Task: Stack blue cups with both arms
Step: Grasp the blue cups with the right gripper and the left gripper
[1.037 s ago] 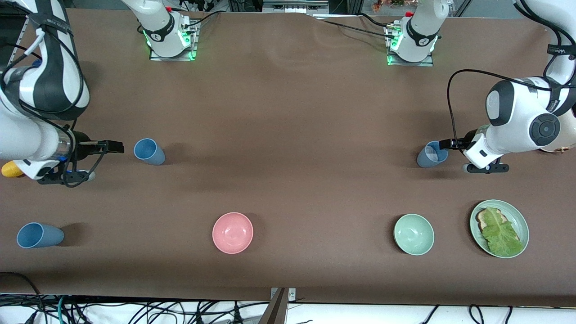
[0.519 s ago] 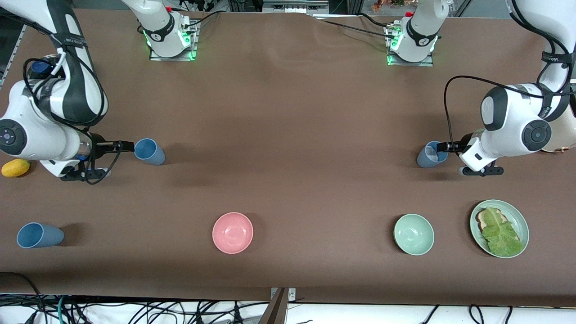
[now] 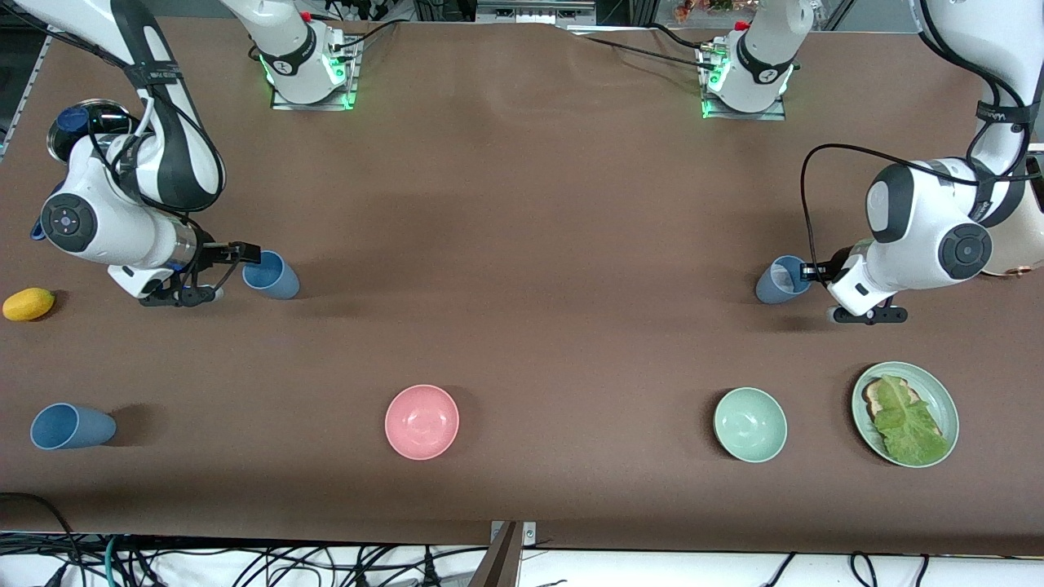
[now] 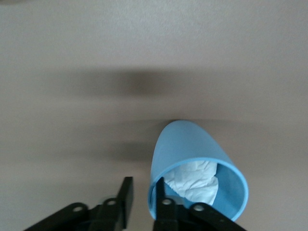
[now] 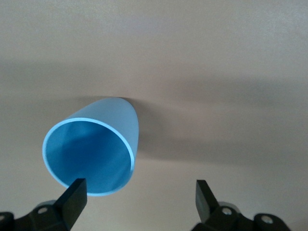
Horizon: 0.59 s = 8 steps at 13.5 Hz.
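Observation:
A slate-blue cup (image 3: 781, 280) lies on its side toward the left arm's end of the table, with crumpled white paper inside (image 4: 195, 180). My left gripper (image 3: 807, 271) is closing on its rim. In the left wrist view (image 4: 144, 190) one finger (image 4: 166, 199) is inside the rim and the other outside. A mid-blue cup (image 3: 271, 275) lies on its side toward the right arm's end. My right gripper (image 3: 247, 255) is open wide at its mouth. In the right wrist view (image 5: 139, 190) the cup (image 5: 96, 149) sits by one finger.
A third blue cup (image 3: 69, 426) lies nearer the front camera at the right arm's end. A pink bowl (image 3: 422, 421), a mint-green bowl (image 3: 749, 424) and a green plate with toast and lettuce (image 3: 938, 391) stand in the front row. A yellow fruit (image 3: 28, 303) lies by the right arm.
Both arms moved in toward their cups. The right gripper came up to the mid-blue cup's mouth. The left gripper slid onto the slate-blue cup's rim.

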Each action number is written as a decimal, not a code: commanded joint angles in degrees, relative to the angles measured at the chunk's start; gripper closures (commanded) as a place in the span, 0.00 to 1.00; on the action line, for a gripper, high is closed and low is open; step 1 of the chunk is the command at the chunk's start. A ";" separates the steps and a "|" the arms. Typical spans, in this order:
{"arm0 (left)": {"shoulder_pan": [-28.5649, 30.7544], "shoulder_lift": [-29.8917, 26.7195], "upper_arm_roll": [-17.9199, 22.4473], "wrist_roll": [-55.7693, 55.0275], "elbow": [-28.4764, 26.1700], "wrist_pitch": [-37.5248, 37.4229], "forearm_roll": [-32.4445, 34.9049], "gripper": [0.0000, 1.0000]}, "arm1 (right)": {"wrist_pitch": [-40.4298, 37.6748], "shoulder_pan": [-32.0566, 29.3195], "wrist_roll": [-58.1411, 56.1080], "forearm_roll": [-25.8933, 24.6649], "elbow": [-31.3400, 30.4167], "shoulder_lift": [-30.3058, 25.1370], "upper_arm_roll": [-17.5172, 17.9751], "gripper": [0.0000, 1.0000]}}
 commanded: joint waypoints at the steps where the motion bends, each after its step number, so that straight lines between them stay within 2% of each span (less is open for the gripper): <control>1: -1.02 1.36 -0.18 -0.16 2.74 -0.22 -5.30 1.00 | 2.34 -0.55 -1.04 0.18 -1.83 -1.10 0.13 0.01; 3: -3.47 1.37 -0.27 -3.73 3.71 -0.39 -6.64 1.00 | 3.48 -0.55 -1.04 0.18 -1.83 0.13 -0.05 0.01; 5: -7.85 0.93 -0.53 -14.87 3.97 -0.74 -6.64 1.00 | 5.33 -0.55 -1.04 0.18 -1.83 1.45 -0.05 0.01; 6: -10.32 -0.12 -0.71 -21.28 3.88 -1.44 -6.20 1.00 | 5.33 -0.55 -1.04 0.18 -1.83 1.62 -0.05 0.03; 8: -14.45 -0.48 -2.36 -33.67 4.93 -1.89 -6.20 1.00 | 5.33 -0.55 -1.04 0.18 -1.83 1.98 -0.05 0.13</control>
